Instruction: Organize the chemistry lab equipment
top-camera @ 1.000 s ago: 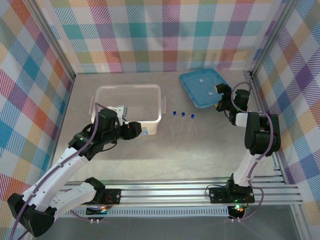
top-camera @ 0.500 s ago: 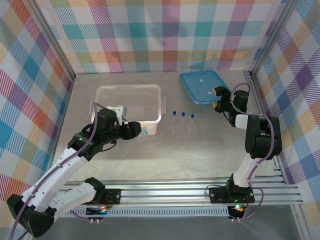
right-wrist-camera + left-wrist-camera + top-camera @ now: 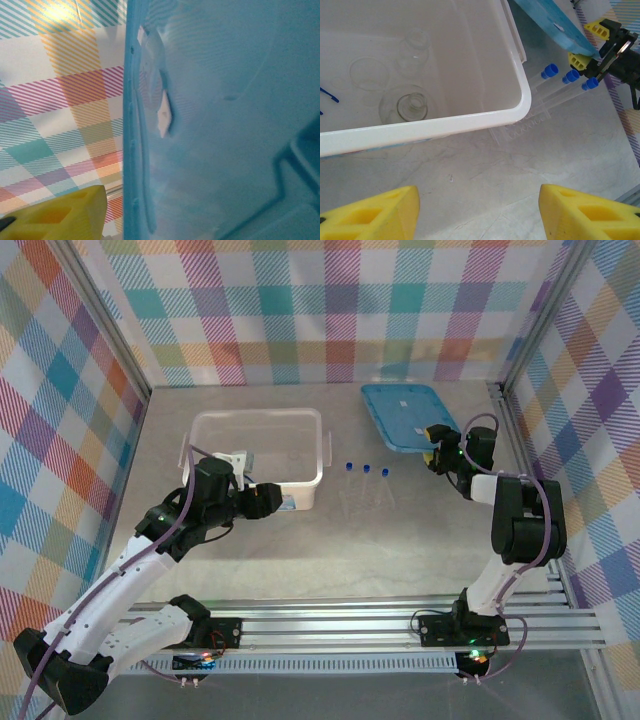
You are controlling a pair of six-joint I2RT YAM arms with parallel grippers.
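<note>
Closing right gripper [image 3: 433, 441], straddling blue lid [image 3: 400, 408]

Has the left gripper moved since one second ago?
No. The left gripper stays in the same spot at the near wall of the white tub.

The walls [image 3: 330, 310] wear a pastel plaid of teal, orange, pink, purple and yellow on white; the surface [image 3: 400, 550] is mottled grey-beige; the tub [image 3: 325, 455] is translucent white; the lid [image 3: 400, 412] is sky blue with small white patches; the tubes [image 3: 555, 87] are clear with deep-blue caps; the tweezers [image 3: 330, 96] are dark blue; the flask [image 3: 410, 105] is colourless; the left end effector [image 3: 477, 210] and right end effector [image 3: 432, 445] carry yellow pads; the arms [image 3: 110, 595] are white and black, trailing purple cables [image 3: 60, 640].
</note>
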